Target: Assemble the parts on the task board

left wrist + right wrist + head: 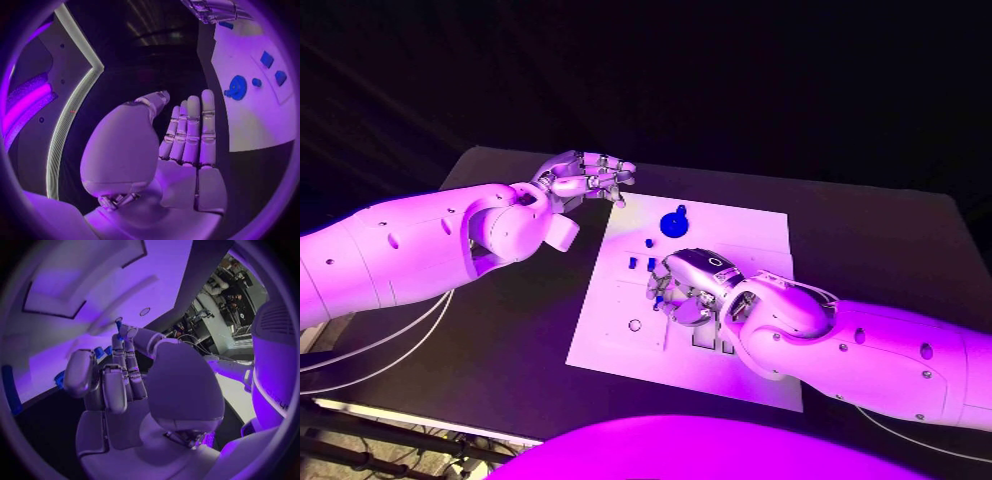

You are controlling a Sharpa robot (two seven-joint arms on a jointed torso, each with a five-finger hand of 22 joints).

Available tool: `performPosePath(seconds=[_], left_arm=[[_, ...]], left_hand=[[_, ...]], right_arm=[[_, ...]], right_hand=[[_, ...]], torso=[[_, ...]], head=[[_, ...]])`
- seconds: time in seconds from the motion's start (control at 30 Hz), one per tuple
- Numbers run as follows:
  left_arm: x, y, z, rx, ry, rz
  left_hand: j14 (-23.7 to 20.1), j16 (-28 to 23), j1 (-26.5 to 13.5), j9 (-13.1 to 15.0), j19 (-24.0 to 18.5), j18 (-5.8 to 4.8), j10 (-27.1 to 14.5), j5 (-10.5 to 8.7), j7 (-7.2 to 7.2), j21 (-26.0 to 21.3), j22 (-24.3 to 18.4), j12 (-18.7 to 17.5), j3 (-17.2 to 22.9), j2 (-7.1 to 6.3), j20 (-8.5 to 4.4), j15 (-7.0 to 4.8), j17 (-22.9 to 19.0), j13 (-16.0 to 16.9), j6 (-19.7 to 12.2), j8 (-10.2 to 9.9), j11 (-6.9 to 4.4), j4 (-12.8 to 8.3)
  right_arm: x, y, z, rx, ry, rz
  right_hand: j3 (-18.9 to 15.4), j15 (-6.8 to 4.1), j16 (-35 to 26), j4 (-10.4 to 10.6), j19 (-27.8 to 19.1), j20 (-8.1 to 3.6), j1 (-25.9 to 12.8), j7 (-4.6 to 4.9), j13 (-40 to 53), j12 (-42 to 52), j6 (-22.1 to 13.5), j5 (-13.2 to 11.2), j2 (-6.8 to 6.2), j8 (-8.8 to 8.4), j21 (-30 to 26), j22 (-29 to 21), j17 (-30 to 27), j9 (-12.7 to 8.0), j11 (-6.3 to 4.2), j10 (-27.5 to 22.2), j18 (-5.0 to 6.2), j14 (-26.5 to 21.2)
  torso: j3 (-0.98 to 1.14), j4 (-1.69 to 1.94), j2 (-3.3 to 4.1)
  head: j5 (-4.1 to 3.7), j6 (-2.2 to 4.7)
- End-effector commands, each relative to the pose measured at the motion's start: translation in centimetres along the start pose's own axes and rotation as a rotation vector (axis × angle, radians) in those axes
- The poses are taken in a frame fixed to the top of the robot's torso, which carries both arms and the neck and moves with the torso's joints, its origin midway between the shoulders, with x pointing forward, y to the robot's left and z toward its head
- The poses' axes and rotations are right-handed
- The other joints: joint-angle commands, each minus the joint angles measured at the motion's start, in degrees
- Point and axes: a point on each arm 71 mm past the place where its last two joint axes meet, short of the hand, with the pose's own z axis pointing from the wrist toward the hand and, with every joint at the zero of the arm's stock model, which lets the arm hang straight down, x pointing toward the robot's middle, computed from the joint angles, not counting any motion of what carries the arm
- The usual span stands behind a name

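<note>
The right robot hand hovers over the white board, grip unclear; the left robot hand, empty with fingers apart, waits beside it. Blue parts remain, assembly seemingly unfinished.

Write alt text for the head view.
The right hand hovers over the white task board among small blue parts. The left hand hovers off the board's far left corner, over the black table.

Left hand empty, fingers straight and together over the black table, off the white task board carrying a round blue part and smaller blue parts.
</note>
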Motion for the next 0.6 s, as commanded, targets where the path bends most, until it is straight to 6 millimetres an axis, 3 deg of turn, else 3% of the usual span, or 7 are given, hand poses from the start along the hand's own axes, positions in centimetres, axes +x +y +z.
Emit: performPosePath(seconds=[0.03,0.6], left_arm=[[0.17,-0.09,0.05,0.007,0.018,-0.003],[0.16,-0.09,0.07,0.009,0.019,-0.003]], left_hand=[[0.07,-0.34,0.38,-0.05,0.37,0.78,-0.4,0.12,1.16,-0.2,-0.05,0.36,-0.21,0.04,0.16,0.37,-0.05,-0.09,-0.45,0.19,0.1,-0.03],[0.07,-0.34,0.38,-0.05,0.37,0.78,-0.4,0.12,1.16,-0.2,-0.05,0.36,-0.21,0.04,0.16,0.37,-0.05,-0.09,-0.45,0.19,0.1,-0.03]], right_arm=[[0.16,0.23,-0.05,-0.018,0.012,-0.005],[0.43,-0.04,0.01,-0.011,0.026,-0.009]], right_hand=[[0.4,-0.3,0.1,-0.07,-0.55,0.02,1.14,0.32,0.76,0.28,0.15,0.19,1.67,-0.23,-0.21,4.63,-0.05,0.09,-1.94,2.48,-0.53,2.57],[0.41,-0.28,0.09,-0.13,-0.63,0.05,1.0,0.34,0.81,0.19,0.13,0.16,1.67,-0.27,-0.31,4.65,-0.07,0.12,-1.93,2.49,-0.51,2.55]], torso=[[0.02,0.0,0.01],[-0.01,0.04,0.02]], head=[[0.04,0.01],[0.03,-0.08]])
